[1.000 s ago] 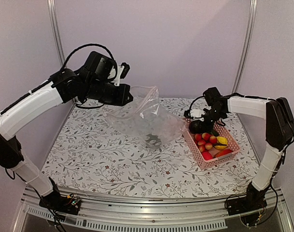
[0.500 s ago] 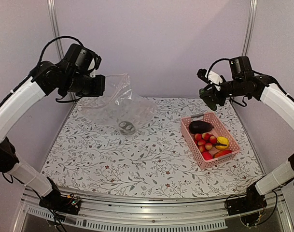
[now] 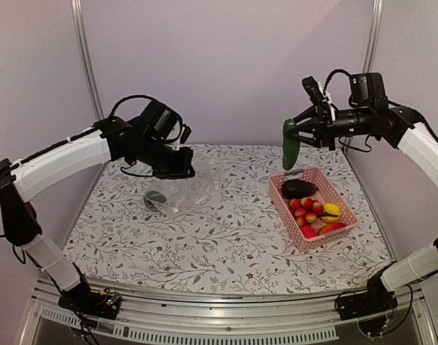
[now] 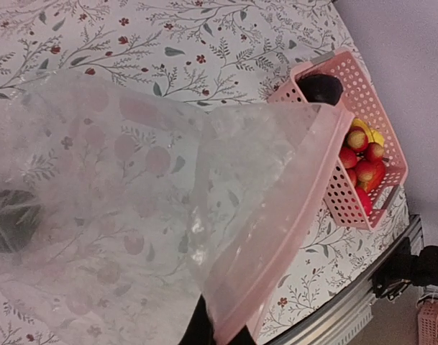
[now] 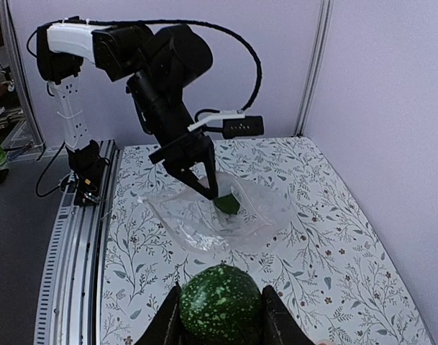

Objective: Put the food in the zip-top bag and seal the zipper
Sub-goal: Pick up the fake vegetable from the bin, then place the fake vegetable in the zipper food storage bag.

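Note:
The clear zip-top bag [image 3: 186,190] lies slumped on the table with a dark green food piece [image 3: 155,198] inside. My left gripper [image 3: 184,171] is shut on the bag's mouth edge; in the left wrist view the zipper [image 4: 290,208] runs up from my gripper [image 4: 217,334]. My right gripper [image 3: 293,129] is shut on a speckled dark green cucumber [image 3: 290,152], which hangs above the pink basket [image 3: 282,205]. The right wrist view shows the cucumber [image 5: 220,305] between the fingers, with the bag [image 5: 204,230] farther off. The remaining food lies in the basket: a dark piece [image 3: 299,188], red tomatoes [image 3: 305,208] and a yellow piece [image 3: 331,210].
The pink basket stands at the table's right side and also shows in the left wrist view [image 4: 341,194]. Upright frame posts [image 3: 85,65] rise at the back corners. The metal rail [image 3: 204,327] runs along the near edge.
My left gripper has brought the bag down from mid-air to the table. My right gripper, seen low in the basket earlier, is now raised and holds the green cucumber.

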### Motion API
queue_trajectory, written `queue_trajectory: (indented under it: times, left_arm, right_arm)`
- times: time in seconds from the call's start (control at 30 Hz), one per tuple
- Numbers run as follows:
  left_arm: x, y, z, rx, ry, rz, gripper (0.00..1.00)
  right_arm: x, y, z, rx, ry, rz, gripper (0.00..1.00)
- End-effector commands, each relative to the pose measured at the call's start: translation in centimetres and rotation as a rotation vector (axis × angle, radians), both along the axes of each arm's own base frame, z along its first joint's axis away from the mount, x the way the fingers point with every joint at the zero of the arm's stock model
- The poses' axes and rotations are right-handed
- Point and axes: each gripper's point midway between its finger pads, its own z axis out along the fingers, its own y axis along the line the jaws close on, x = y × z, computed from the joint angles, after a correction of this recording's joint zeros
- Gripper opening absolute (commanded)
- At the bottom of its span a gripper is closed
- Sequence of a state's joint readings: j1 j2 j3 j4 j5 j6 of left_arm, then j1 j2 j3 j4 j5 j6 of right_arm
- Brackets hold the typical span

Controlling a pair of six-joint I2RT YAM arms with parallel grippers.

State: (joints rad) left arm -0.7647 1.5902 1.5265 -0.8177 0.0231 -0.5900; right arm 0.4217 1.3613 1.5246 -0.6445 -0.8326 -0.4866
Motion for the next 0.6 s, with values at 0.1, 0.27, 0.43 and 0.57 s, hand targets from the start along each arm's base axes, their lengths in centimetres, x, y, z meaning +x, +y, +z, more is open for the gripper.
queue_trajectory:
  times: [0.1, 0.27, 0.43, 0.57]
  left_arm:
    - [3.0, -7.9, 3.3, -0.300, -0.064, -0.066, 0.00]
    - [4.3, -9.7, 3.5, -0.358, -0.067, -0.065, 0.00]
    - [5.0, -10.4, 3.9, -0.417, -0.070, -0.056, 0.00]
    - [5.4, -11.0, 4.2, -0.449, -0.058, -0.066, 0.00]
  right_arm:
    - [-2.9, 2.2, 6.4, 0.266, 0.069, 0.221, 0.01]
    - [-1.9, 4.1, 7.0, 0.336, 0.152, 0.258, 0.01]
    - [0.6, 5.8, 5.2, 0.356, 0.156, 0.225, 0.01]
    - [2.8, 6.8, 2.2, 0.350, 0.167, 0.187, 0.03]
